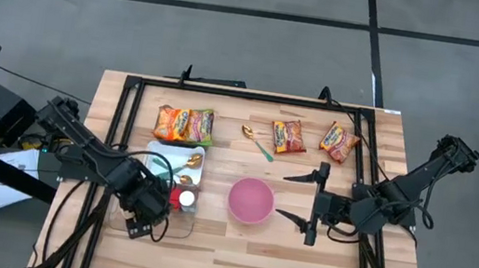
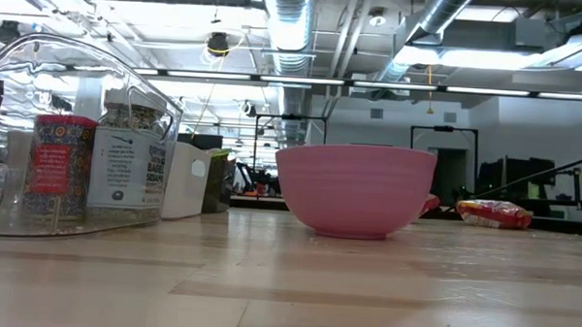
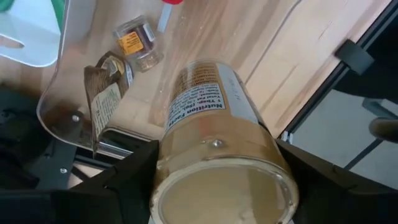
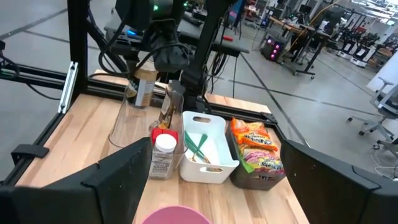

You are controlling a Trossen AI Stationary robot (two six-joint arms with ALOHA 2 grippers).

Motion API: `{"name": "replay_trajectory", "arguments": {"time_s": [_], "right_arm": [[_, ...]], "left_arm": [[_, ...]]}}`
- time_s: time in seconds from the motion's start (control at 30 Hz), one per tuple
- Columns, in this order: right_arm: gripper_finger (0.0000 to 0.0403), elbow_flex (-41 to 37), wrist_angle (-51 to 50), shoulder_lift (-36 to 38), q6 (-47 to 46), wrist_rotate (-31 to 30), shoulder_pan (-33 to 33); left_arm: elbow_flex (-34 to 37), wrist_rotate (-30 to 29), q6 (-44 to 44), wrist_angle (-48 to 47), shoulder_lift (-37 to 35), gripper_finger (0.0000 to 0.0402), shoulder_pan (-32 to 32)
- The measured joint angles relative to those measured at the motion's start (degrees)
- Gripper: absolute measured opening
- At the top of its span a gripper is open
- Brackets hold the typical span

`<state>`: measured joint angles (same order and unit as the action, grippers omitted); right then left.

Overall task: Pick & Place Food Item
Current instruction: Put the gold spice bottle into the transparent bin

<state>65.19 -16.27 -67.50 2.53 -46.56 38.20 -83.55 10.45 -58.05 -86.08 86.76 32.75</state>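
Your left gripper (image 1: 144,224) grasps a spice jar (image 3: 217,149) above the clear bin (image 1: 119,222), near left. Your right gripper (image 1: 312,203) hangs released just right of the pink bowl (image 1: 251,200). Noodle packets (image 1: 185,123) lie far.

Across the wooden surface (image 4: 74,134), the left pincer (image 4: 152,78) holds a jar (image 4: 143,87) above a clear bin (image 4: 127,124); beside it stand a white tray (image 4: 208,146) and noodle packets (image 4: 258,149).

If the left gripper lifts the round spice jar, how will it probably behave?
The spice jar looks rigid, so it likely will not deform between the left gripper fingers. Its smooth round wall may slip or rotate, and once laid down it would probably roll.
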Motion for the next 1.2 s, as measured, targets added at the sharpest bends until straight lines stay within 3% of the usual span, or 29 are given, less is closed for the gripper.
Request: {"name": "replay_trajectory", "arguments": {"time_s": [0.5, 1.2], "right_arm": [[0.0346, -0.02, -3.74, -0.36, -4.9, 0.02, -0.07], [0.0344, 0.0, -4.49, -1.47, -8.14, 0.02, -0.02]], "left_arm": [[0.31, -2.01, -3.71, 0.13, -0.02, 0.027, 0.37], [14.75, 0.49, -0.87, 8.97, 0.0, 0.027, 0.35]]}}
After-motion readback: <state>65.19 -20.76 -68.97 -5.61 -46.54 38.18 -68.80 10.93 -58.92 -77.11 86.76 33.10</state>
